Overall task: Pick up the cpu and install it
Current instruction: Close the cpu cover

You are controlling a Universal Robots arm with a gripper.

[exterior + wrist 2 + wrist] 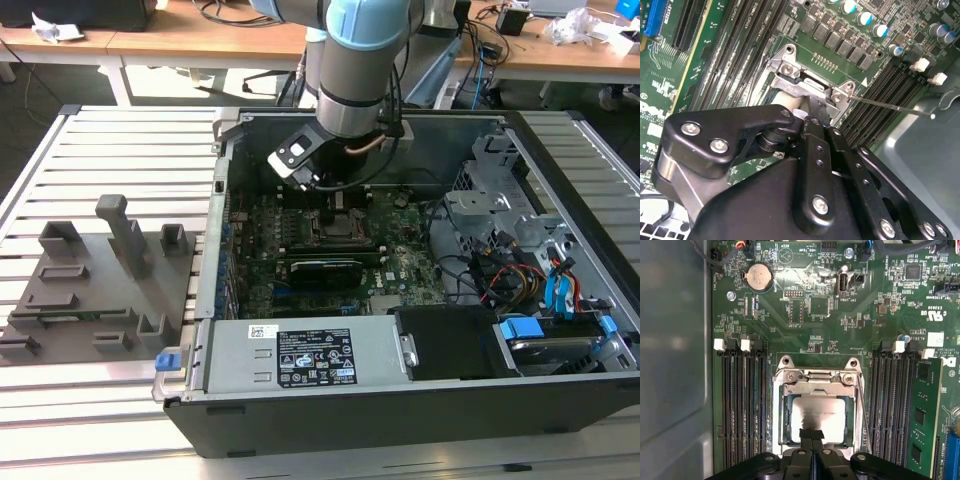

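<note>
The cpu [817, 412] shows its silvery square top lying flat inside the motherboard socket [815, 377], framed by the metal load plate. My gripper [811, 434] hangs just over the cpu's near edge, its two black fingertips pressed together with no gap between them. In the second wrist view the gripper [807, 122] and its black linkages cover most of the socket, and only the hinged plate end [800, 85] and a thin lever rod [890, 105] stick out. In the exterior view the arm reaches down into the open computer case, with the gripper [335, 200] over the socket [340, 218].
Memory slots [742, 400] flank the socket, with a memory stick [925, 415] on one side. A coin battery [757, 277] and the grey case wall [670, 340] are close by. Grey fixture blocks [100, 270] stand at the exterior view's left. A power supply [300, 355] and drive cage [540, 250] crowd the case.
</note>
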